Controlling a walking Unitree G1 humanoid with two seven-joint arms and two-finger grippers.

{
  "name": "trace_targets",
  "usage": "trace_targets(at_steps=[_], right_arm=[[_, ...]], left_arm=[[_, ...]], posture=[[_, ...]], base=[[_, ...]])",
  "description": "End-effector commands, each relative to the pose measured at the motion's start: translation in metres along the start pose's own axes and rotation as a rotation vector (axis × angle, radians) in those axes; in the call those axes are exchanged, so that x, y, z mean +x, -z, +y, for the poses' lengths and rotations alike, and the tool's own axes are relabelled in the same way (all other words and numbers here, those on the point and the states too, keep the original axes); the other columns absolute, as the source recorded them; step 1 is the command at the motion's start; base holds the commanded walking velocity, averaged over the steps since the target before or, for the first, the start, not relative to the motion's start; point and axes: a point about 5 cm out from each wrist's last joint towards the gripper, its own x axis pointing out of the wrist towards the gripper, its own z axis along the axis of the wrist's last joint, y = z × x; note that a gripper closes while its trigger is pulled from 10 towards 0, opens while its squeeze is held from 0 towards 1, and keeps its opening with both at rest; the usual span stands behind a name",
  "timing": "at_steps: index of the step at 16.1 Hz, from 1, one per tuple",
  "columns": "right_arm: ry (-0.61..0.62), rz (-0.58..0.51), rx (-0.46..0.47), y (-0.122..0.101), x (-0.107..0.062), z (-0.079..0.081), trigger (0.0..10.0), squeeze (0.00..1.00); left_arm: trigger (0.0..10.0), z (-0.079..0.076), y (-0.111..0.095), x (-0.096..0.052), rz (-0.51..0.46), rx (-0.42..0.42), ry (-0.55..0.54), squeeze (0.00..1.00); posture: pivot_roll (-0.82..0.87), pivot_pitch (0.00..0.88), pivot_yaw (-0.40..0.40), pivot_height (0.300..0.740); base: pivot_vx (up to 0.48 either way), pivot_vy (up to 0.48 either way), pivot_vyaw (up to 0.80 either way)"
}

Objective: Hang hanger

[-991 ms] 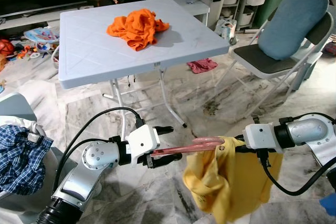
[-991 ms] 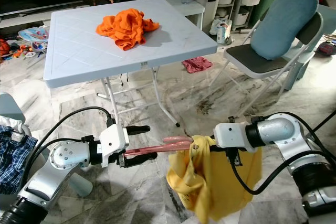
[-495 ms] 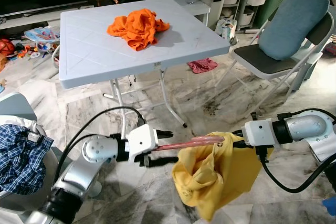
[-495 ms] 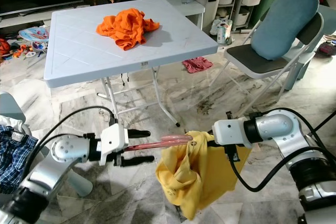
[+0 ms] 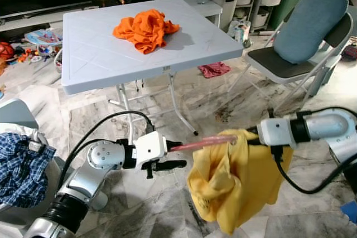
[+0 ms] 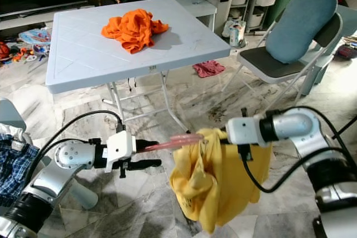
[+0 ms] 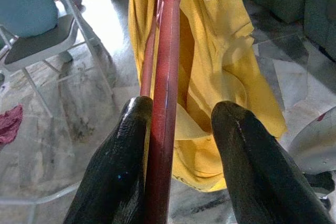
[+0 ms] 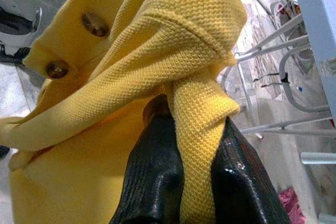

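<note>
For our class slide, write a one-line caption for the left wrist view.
Left claw open around a pink hanger threaded into a hanging yellow shirt.

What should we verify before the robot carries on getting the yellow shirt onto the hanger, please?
1. Left gripper holds the pink hanger: cannot tell; in the left wrist view the hanger lies against one finger, with a gap to the other.
2. Right gripper pinches the yellow shirt: ok, knit fabric is clamped between its fingers.
3. Hanger tip inside the shirt: ok, its far end disappears under the fabric by the collar.
4. Shirt spread evenly on the hanger: not ok, it hangs bunched below one end.
5. Shirt off the floor: ok, it hangs in the air.
</note>
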Motion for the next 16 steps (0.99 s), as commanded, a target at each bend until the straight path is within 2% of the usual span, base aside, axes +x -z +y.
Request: trace_targets(at_steps=[1, 5, 6, 7, 8, 13, 14, 15, 16], right_arm=[[0.082, -0.02, -0.03, -0.005, -0.007, -0.013, 10.0, 0.0], [0.075, 0.012, -0.051, -0.001, -0.005, -0.01, 10.0, 0.0], [0.073, 0.016, -0.057, 0.0, -0.004, -0.009, 10.0, 0.0], [0.068, 0.018, -0.064, 0.001, -0.002, -0.008, 10.0, 0.0], [0.064, 0.016, -0.065, 0.001, 0.0, -0.007, 10.0, 0.0], [0.07, 0.02, -0.071, 0.002, 0.001, -0.006, 10.0, 0.0], [0.072, 0.018, -0.071, 0.002, 0.001, -0.006, 10.0, 0.0], [0.073, 0.016, -0.072, 0.002, 0.002, -0.006, 10.0, 0.0], [0.074, 0.015, -0.073, 0.002, 0.002, -0.006, 10.0, 0.0]], left_arm=[[0.0, 0.002, 0.0, 0.0, 0.017, 0.023, 0.013, 0.0], [0.0, 0.002, 0.002, -0.001, 0.021, 0.031, 0.014, 0.0], [0.7, 0.003, 0.001, -0.001, 0.019, 0.031, 0.015, 0.0], [8.0, 0.003, 0.001, 0.0, 0.02, 0.027, 0.02, 0.0], [10.0, 0.005, 0.0, 0.001, 0.022, 0.043, 0.007, 0.0], [10.0, 0.002, 0.002, 0.007, 0.033, 0.05, 0.044, 0.0], [0.7, 0.002, 0.001, 0.009, 0.022, 0.046, 0.044, 0.0], [0.0, 0.002, 0.0, 0.01, 0.016, 0.042, 0.045, 0.0], [0.0, 0.003, -0.001, 0.011, 0.014, 0.044, 0.045, 0.0]], posture=[[-0.12, 0.0, -0.013, 0.74], [-0.12, 0.0, -0.013, 0.74], [-0.12, 0.0, -0.01, 0.74], [-0.12, 0.0, -0.01, 0.74], [-0.12, 0.0, -0.011, 0.74], [-0.12, 0.0, -0.011, 0.74], [-0.12, 0.0, -0.011, 0.74], [-0.12, 0.0, -0.01, 0.74], [-0.12, 0.0, -0.01, 0.74]], base=[[0.0, 0.0, 0.0], [0.0, 0.0, 0.0], [0.0, 0.0, 0.0], [0.0, 0.0, 0.0], [0.0, 0.0, 0.0], [0.0, 0.0, 0.0], [0.0, 0.0, 0.0], [0.0, 0.0, 0.0], [0.0, 0.0, 0.0]])
